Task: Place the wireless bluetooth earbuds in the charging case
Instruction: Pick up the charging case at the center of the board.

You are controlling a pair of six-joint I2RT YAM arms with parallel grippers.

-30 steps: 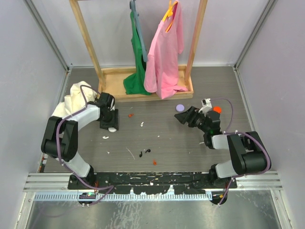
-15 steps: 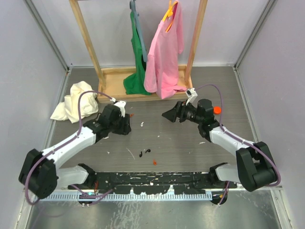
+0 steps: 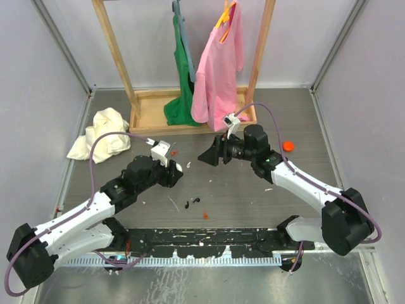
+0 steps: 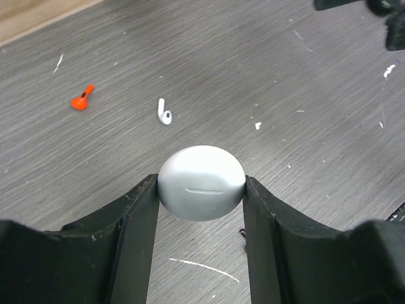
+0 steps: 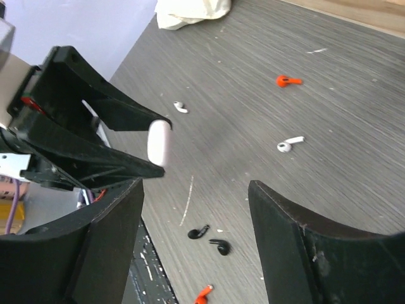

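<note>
Charging case (image 4: 201, 180), white, oval, lid seam closed, gripped at its sides by left gripper (image 4: 201, 189) at lower centre; white earbud (image 4: 164, 113) lies apart, upper left, on grey table (image 4: 316, 95); right gripper (image 5: 196, 190) spread, holding nothing.

Top cam: fixed, high, behind both arm bases (image 3: 104, 235), looks down & fwd over whole table (image 3: 240, 190) to wooden rack (image 3: 149, 104) at back; widest, farthest view. Left wrist cam: sits just behind left gripper (image 4: 201, 190), v. close, looks down past white case (image 4: 201, 196) onto table. Right wrist cam: behind right gripper (image 5: 195, 187), tilted, faces across table twd left gripper, white case side-on. Shared: white earbud (image 4: 164, 113) & orange bit (image 4: 81, 100) in all 3; black earbuds (image 3: 193, 202) in top + right wrist, one partly in left wrist.
</note>
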